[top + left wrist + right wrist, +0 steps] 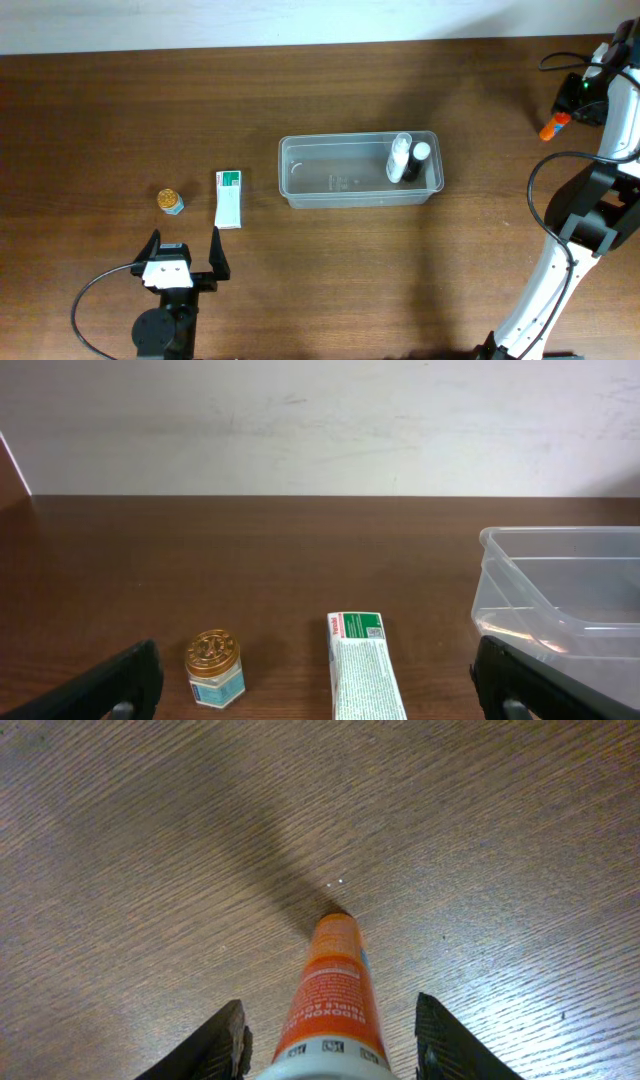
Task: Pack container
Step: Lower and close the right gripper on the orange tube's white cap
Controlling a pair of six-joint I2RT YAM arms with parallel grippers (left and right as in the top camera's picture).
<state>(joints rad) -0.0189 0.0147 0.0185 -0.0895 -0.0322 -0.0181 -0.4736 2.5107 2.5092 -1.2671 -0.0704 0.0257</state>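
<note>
1. Container (340,198): clear tub, upright, top open, at the middle of the brown desk (100,120), long side running left to right.
2. Inside it, at the right end: a small clear bottle (399,158) and a dark item with a pale top (416,163), side by side and close enough to look touching.
3. Left of the container and apart from it, a green-and-white carton (229,198) lies flat. Farther left stands a small gold-lidded jar (171,201), near the carton but not touching.
4. Left jaws: released, spread wide, nothing between them. They are raised near the front edge of the desk, facing carton and jar. Dark fingers (120,685) frame the wrist view.
5. Right jaws: at the far right rear of the desk, well apart from the container. They are closed on an orange tube (335,980). The tube's far tip meets its own shadow on the desk.
</note>
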